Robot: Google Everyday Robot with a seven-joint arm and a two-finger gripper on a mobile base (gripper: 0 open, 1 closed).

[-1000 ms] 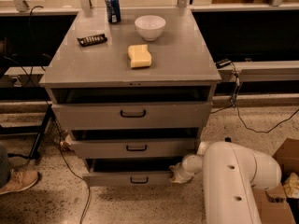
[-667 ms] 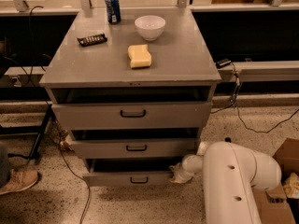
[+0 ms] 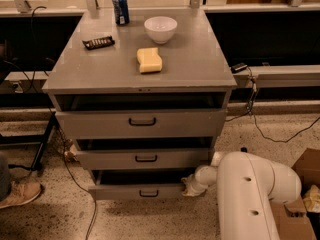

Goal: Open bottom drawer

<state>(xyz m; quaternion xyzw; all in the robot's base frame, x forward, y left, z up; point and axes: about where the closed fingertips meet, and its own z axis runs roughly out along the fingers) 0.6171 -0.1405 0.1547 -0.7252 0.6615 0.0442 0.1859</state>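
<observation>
Nothing has visibly moved since a second ago: arm, drawers and the items on top sit as they did. The gripper (image 3: 189,188) is low at the right end of the bottom drawer (image 3: 125,192), against the front panel's right edge. Whether it is spread or pressed together cannot be told, since it is seen end-on and blends into the pale wrist. Behind it and to its right, the bulky white arm (image 3: 252,194) fills the lower right corner.

Directly left of the gripper runs the bottom drawer's narrow grey front, with its small black handle (image 3: 148,193) at mid-panel. This drawer stands out from the cabinet, with a dark gap above its front. Just above the gripper sits the middle drawer (image 3: 110,160), and above that the tall top drawer (image 3: 100,125), each also with a dark slot over it.

Far above the gripper, on the grey cabinet top (image 3: 200,69), lie a yellow sponge (image 3: 149,60), a white bowl (image 3: 160,29), a blue can (image 3: 120,8) and a dark wrapped bar (image 3: 98,42). To the right of the gripper, past the arm, is a cardboard box (image 3: 306,168). Far to the left, at floor level, a tan shoe (image 3: 21,194) shows at the edge.
</observation>
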